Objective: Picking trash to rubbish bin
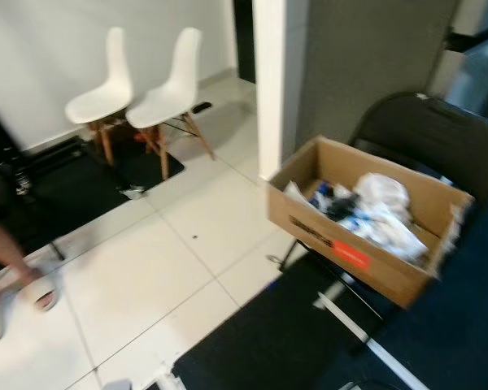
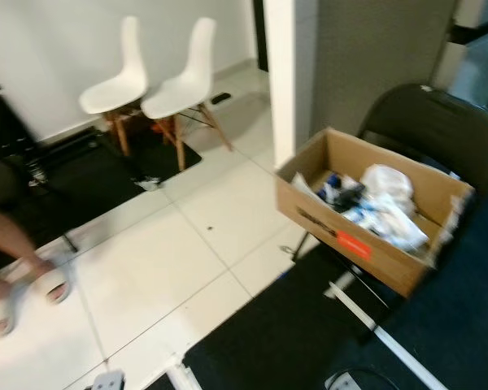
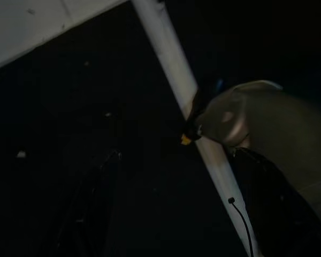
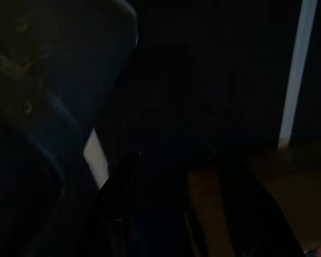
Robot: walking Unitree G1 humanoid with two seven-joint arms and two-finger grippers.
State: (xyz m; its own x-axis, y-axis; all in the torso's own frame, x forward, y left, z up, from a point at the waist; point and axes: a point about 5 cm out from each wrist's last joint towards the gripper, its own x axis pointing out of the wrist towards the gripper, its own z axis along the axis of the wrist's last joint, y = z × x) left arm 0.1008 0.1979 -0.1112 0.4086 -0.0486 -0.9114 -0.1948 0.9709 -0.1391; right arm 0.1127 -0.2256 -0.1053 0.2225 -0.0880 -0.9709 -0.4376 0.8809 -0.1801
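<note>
Cardboard, brown and open-topped, forms the box [image 1: 366,223] at the right of the head views, resting on the seat of a dark folding chair [image 1: 439,134], presumably raised there so the robot can reach it without bending low; it serves as the rubbish bin and already holds crumpled white and blue plastic wrappers [image 1: 374,213], with a red label on its near side. In the upper left of the frame two white moulded chairs with wooden legs [image 1: 138,93] stand against the wall, partly on a black floor mat [image 1: 73,183]. A small pale scrap of litter [image 1: 134,192] lies at that mat's edge on the white tiled floor [image 1: 163,260], likely the next piece to collect. A person's sandalled foot [image 1: 41,288] is at the lower left of the frame. The scrap lies well apart from both grippers. The wrist views are very dark: the left gripper [image 3: 91,209] hangs over a dark mat crossed by a white strip, the right gripper [image 4: 176,209] likewise in shade. I cannot tell whether either set of jaws is apart or together.
</note>
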